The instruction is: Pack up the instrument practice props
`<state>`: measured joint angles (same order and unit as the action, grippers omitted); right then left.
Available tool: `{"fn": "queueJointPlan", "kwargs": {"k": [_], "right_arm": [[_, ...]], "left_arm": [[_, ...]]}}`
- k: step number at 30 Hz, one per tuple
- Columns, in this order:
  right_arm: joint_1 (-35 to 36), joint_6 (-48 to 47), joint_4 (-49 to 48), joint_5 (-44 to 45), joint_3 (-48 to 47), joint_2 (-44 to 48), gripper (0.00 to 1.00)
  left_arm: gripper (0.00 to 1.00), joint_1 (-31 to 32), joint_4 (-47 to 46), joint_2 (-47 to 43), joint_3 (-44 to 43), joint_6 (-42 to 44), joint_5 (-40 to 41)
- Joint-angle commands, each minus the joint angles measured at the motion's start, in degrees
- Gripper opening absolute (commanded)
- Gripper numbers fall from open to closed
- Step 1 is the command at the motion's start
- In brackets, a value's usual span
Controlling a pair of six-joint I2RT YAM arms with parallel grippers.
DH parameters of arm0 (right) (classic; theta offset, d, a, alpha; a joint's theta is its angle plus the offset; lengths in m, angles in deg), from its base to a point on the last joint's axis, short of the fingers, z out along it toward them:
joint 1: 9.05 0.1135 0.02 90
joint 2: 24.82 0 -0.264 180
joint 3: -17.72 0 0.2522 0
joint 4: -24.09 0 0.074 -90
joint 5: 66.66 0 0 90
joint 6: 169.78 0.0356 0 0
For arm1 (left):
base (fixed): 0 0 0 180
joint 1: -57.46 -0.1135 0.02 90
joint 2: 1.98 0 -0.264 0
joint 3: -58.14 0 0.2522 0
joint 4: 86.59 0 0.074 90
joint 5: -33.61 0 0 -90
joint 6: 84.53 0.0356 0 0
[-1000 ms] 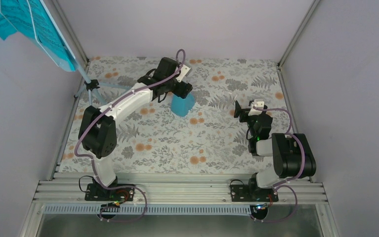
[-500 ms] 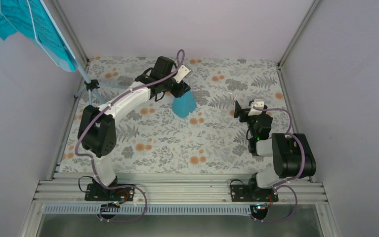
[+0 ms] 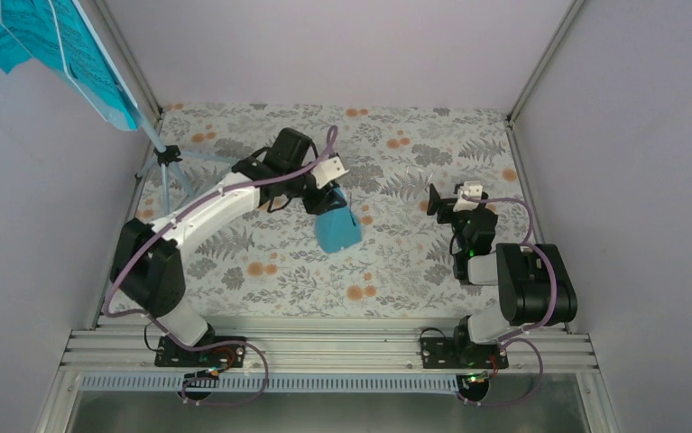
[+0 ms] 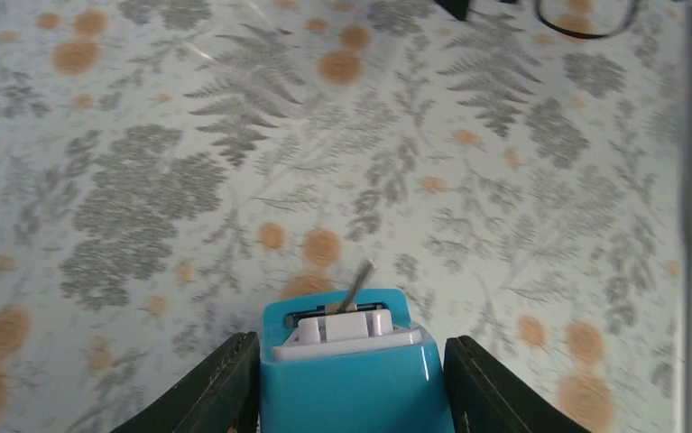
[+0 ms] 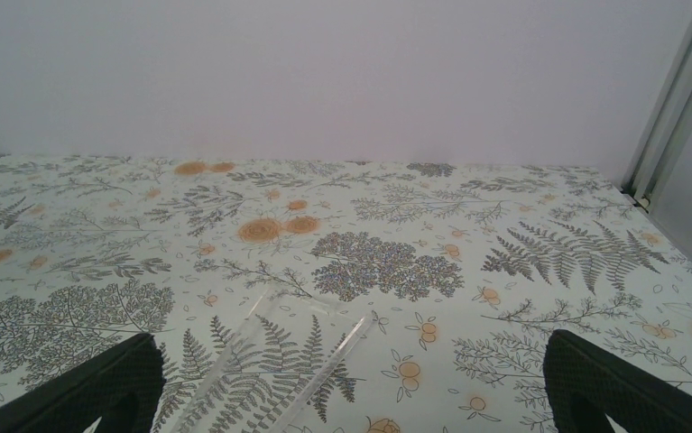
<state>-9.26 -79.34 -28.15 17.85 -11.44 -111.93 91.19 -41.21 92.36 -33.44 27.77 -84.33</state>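
Your left gripper (image 4: 351, 343) is grasping the metronome (image 4: 355, 392); in the left wrist view both dark fingers (image 4: 225, 388) press on its blue sides. That view also shows you a whitish top and a thin grey rod, which the top view does not show. The top view places the metronome near the middle of the table (image 3: 396, 262), a little to the left; I cannot tell if it touches the cloth.

Your right gripper (image 5: 355, 379) is released, with fingers wide apart, and it hovers over the right side. The right wrist view shows a clear flat piece (image 5: 274, 361) lying on the cloth below it.

Only the top view shows the music stand (image 3: 169, 154); it is upright in the far left corner, and the turquoise pages (image 3: 62, 36) are on its desk.
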Motion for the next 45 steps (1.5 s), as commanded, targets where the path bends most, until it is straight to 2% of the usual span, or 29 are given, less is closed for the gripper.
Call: {"fn": "queueJointPlan", "kwargs": {"k": [1, 5, 8, 13, 14, 19, 24, 27, 29, 31, 33, 35, 38, 40, 43, 45], "right_arm": [[-0.6, -0.6, -2.8, -0.1, -0.7, -0.6, 0.99], [-0.6, -0.6, -2.8, -0.1, -0.7, -0.6, 1.00], [-0.7, -0.6, -2.7, -0.1, -0.7, -0.6, 0.99], [-0.7, -0.6, -2.7, -0.1, -0.8, -0.6, 1.00], [-0.7, -0.7, -2.6, -0.3, -0.9, -0.6, 1.00], [-0.8, -0.6, -2.5, -0.7, -0.9, -0.6, 0.99], [-0.9, -0.6, -2.3, -0.9, -1.1, -0.7, 1.00], [-0.9, -0.8, -1.9, -1.8, -1.1, 0.6, 0.99], [-0.2, -0.9, 10.9, -1.2, -4.8, 6.7, 1.00], [0.3, 9.4, 30.9, 5.1, -12.7, 13.2, 1.00], [0.3, 11.9, 42.5, 2.2, -19.3, 17.2, 1.00], [0.2, 15.3, 47.1, -0.5, -21.6, 22.1, 1.00], [0.1, 28.3, 53.3, -0.6, -20.9, 30.4, 1.00], [0.0, 29.8, 54.8, -8.1, -19.6, 33.0, 1.00], [0.2, 30.8, 65.9, -21.2, -22.1, 30.1, 1.00], [0.7, 29.7, 71.1, -28.8, -22.2, 25.9, 1.00]], "left_arm": [[0.44, 2.4, 2.3, -5.2, 6.2, -0.6, -5.0], [0.51, 4.2, 0.8, -8.2, 9.0, -1.7, -5.6], [0.62, 4.6, -1.7, -10.5, 9.4, -3.5, -5.6], [0.96, 4.6, -12.2, -18.2, 12.7, -9.8, -0.1], [1.00, 4.5, -14.8, -20.1, 14.5, -11.7, 1.5], [1.00, 3.6, -25.3, -29.0, 25.0, -22.0, 12.7], [1.00, 0.1, -21.1, -33.3, 27.3, -33.2, 23.0], [1.00, -1.7, -19.8, -36.4, 30.4, -36.8, 23.3], [1.00, -1.7, -19.5, -38.6, 33.1, -40.0, 23.2], [1.00, -1.7, -19.1, -41.0, 36.0, -43.4, 22.3], [1.00, -1.7, -19.4, -43.5, 39.6, -47.0, 20.9], [1.00, -1.7, -20.4, -46.1, 43.5, -50.1, 19.0], [0.99, -1.5, -21.5, -48.3, 49.0, -53.9, 16.6], [0.96, -1.2, -22.9, -48.2, 51.6, -56.2, 14.5], [0.87, 0.1, -27.1, -47.2, 54.9, -59.7, 11.4], [0.84, 1.1, -28.8, -45.9, 55.8, -61.3, 11.0]]}}
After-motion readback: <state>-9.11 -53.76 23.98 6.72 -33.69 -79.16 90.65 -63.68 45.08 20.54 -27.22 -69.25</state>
